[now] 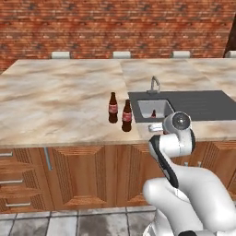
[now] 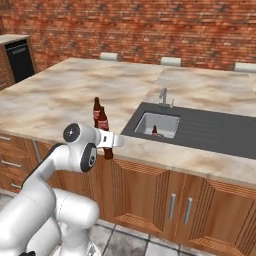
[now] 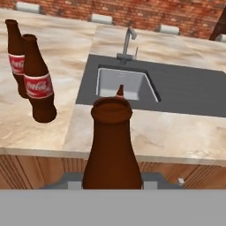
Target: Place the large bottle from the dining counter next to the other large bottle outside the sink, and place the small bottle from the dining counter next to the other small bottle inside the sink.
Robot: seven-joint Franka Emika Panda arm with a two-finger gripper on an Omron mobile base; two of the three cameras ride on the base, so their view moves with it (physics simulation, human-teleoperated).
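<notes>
Left base view
Large bottles: two brown ones with red labels, standing upright on the counter [image 1: 55,101] just left of the sink [image 1: 154,109]; rear one [image 1: 113,108] and front one [image 1: 126,116] just beside each other, whether touching cannot be told.
Small bottle in sink: tiny dark-red shape [image 1: 153,113] standing in the basin.
Tap: chrome [image 1: 154,85], behind the basin.
Arm: white, rising from lower right, wrist in front of the counter edge below the sink.

Right base view
Gripper: [image 2: 121,141] at the counter's front edge, just right of the front large bottle [image 2: 104,125]; finger state not readable here.
Small bottle in sink: upright [image 2: 154,131] near the basin's front wall.
Drainer: dark grey ribbed surround [image 2: 215,130] right of the basin.

Hand view
Held bottle: brown [image 3: 112,145], upright, close in front of the camera, near the counter's front edge, in line with the sink.
Fingers: pinching the held bottle at its upper body, tips hidden behind it.
Sink: grey basin [image 3: 128,84] beyond the held bottle, red top of the small bottle [image 3: 119,91] showing just above its cap.
Large bottles: pair at upper left, front one [image 3: 38,81] overlapping rear one [image 3: 16,57].
</notes>
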